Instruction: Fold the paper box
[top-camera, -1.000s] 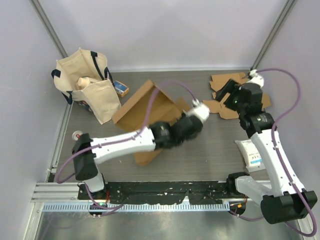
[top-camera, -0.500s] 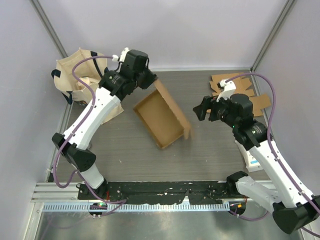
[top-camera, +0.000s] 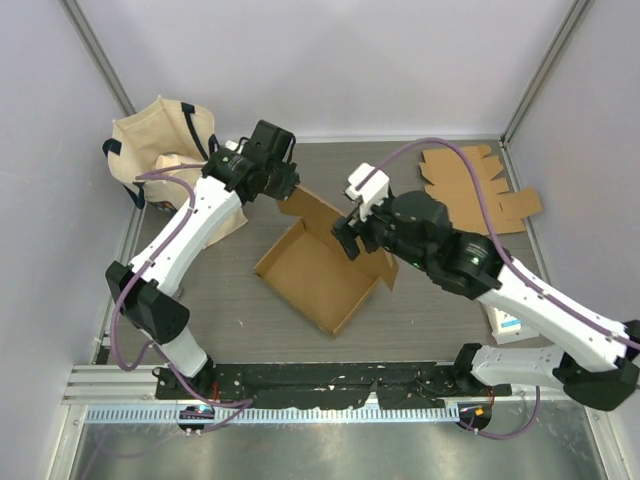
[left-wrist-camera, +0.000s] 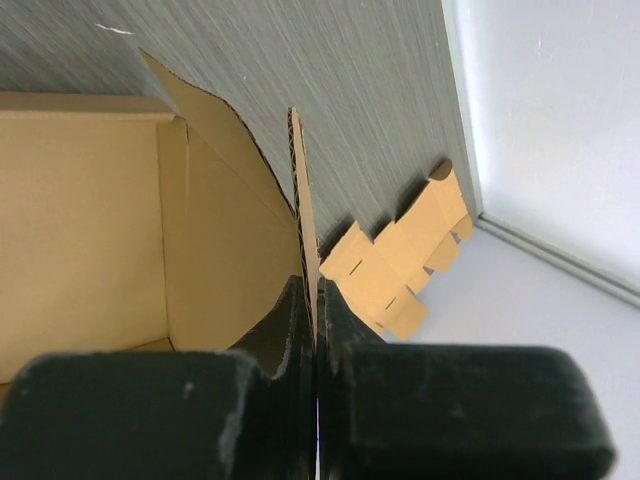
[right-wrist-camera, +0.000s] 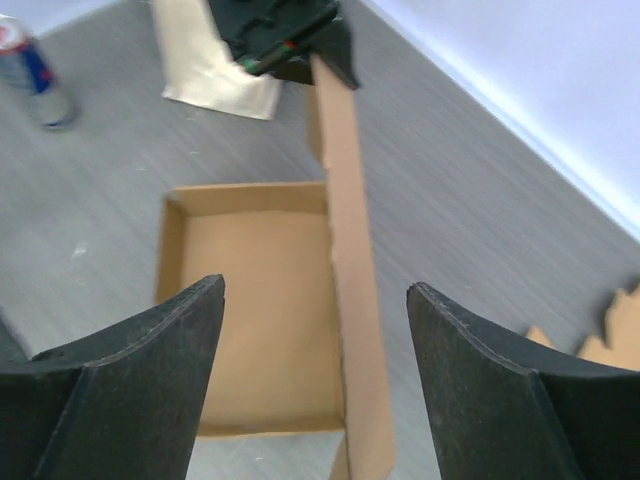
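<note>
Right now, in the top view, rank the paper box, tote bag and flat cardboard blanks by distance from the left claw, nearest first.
1. paper box: its flap is pinched in the left claw.
2. tote bag: to the left, in the back corner.
3. flat cardboard blanks: far right, at the back edge.

Dark grey wood-grain worktop (top-camera: 230, 320) fills middle of overhead view. Pale lavender-white walls (top-camera: 330, 60) close it in on three sides; material hard to tell, perhaps smooth panel. Slim metal posts in far corners, left (top-camera: 95, 50) and right (top-camera: 545, 62). Ribbed silver rail (top-camera: 330, 413) along near edge. Light soft, even.
</note>
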